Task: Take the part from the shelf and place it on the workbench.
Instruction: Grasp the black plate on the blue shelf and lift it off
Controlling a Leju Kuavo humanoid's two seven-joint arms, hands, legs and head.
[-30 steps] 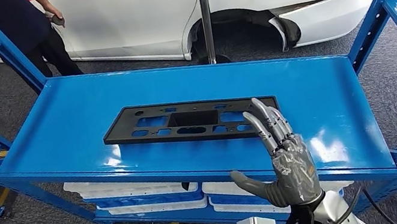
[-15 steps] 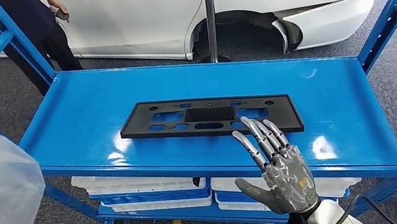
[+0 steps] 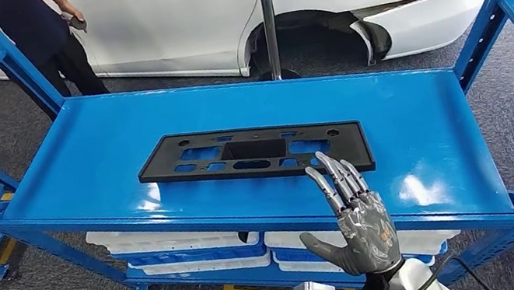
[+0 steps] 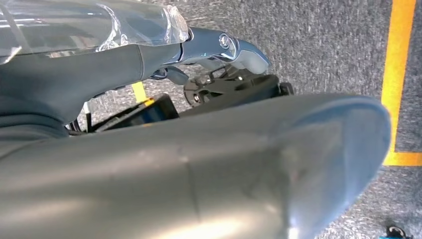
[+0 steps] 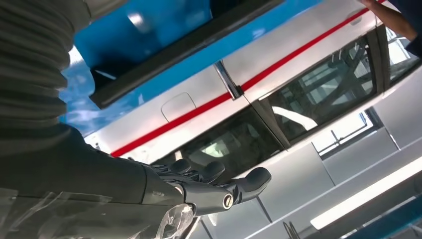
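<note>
We see the blue shelf (image 3: 421, 109), its part (image 3: 254, 153) just beyond our spread, empty right robot hand (image 3: 357, 219); a white car (image 3: 217, 18) stands farther off.

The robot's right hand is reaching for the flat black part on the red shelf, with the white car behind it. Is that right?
Almost. The shelf is blue, not red; the head view shows it. The rest holds: the right hand, fingers spread, reaches toward the flat black part lying on that shelf, and the white car stands behind.
</note>
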